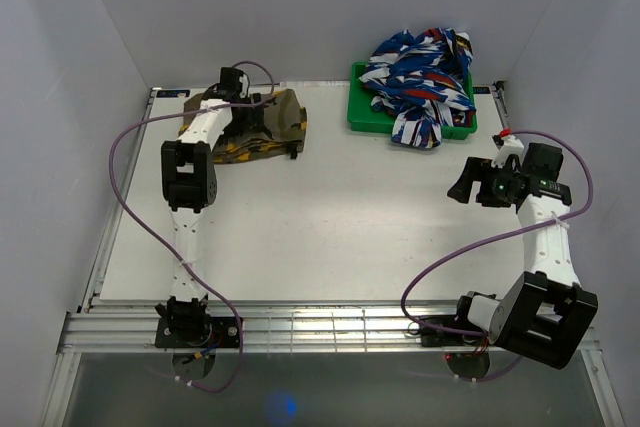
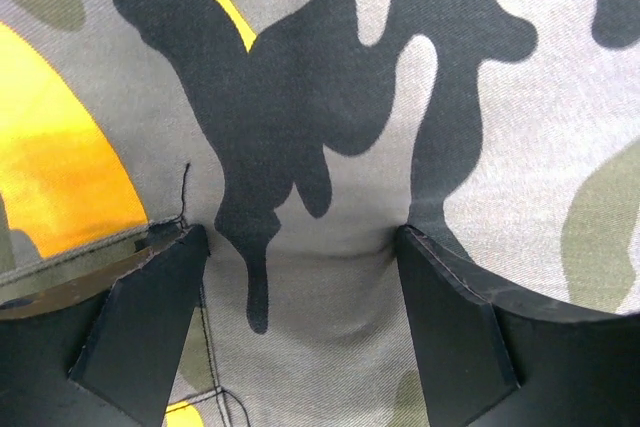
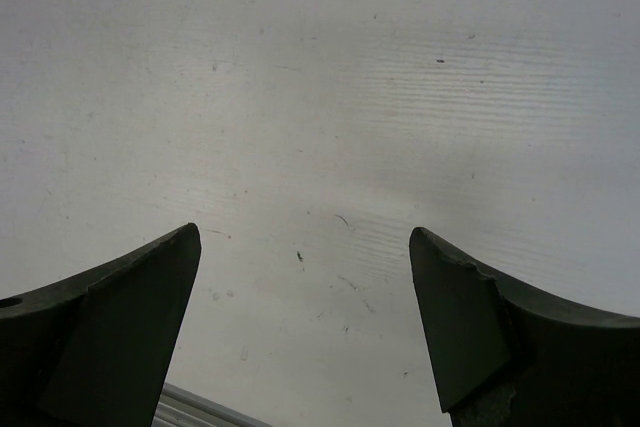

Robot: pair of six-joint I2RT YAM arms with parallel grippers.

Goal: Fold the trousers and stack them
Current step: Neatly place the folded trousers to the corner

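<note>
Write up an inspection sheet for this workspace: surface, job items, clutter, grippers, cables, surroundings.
Surface: white table, bare in the middle.
Job's things: camouflage trousers in a compact bundle, far left.
Clutter: green bin far right, heaped with blue, white and red cloth.
Grippers: left gripper open, close over the trousers; right gripper open above bare table, holding nothing.
Cables: a purple cable loops off each arm.
Surroundings: white walls; metal rail at the near edge.

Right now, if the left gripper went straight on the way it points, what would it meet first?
The trousers. Their camouflage cloth fills the left wrist view, directly ahead of the left gripper, whose jaws stand open. How near the cloth already is cannot be told.
</note>
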